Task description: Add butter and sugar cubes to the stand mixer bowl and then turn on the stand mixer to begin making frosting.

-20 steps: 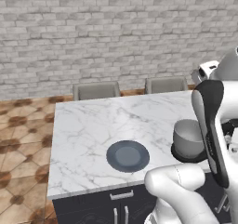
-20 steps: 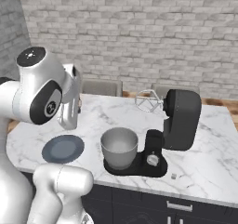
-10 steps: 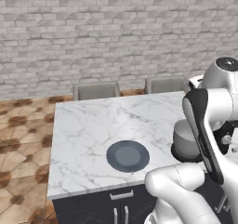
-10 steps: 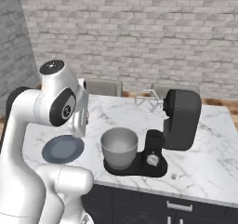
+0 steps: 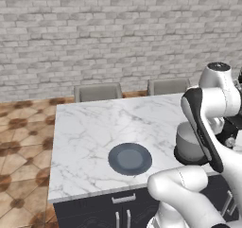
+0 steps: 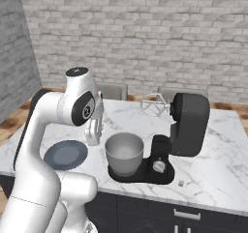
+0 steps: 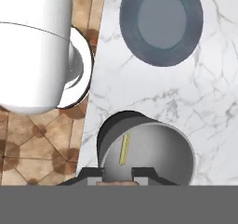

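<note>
The grey stand mixer bowl (image 6: 124,152) sits on the base of the black stand mixer (image 6: 189,125), whose head is tilted back with the wire whisk (image 6: 154,104) raised. In the hand view a thin yellow butter stick (image 7: 124,149) lies inside the bowl (image 7: 153,144). My gripper (image 6: 92,141) hangs just left of the bowl's rim, above the counter. Its dark tips (image 7: 118,176) are shut on a small pale piece that looks like a sugar cube. From the left base view the bowl (image 5: 186,139) is partly hidden behind my arm.
A flat dark grey plate (image 6: 66,154) (image 5: 130,158) (image 7: 160,21) lies bare on the marble counter (image 5: 90,127), left of the bowl. A tiny pale cube (image 6: 180,182) rests on the counter by the mixer's base. Two chairs (image 5: 98,92) stand behind the island.
My arm has swung from the plate's side toward the bowl, bringing the hand close to the bowl's left rim. The bowl, mixer and plate have stayed put.
</note>
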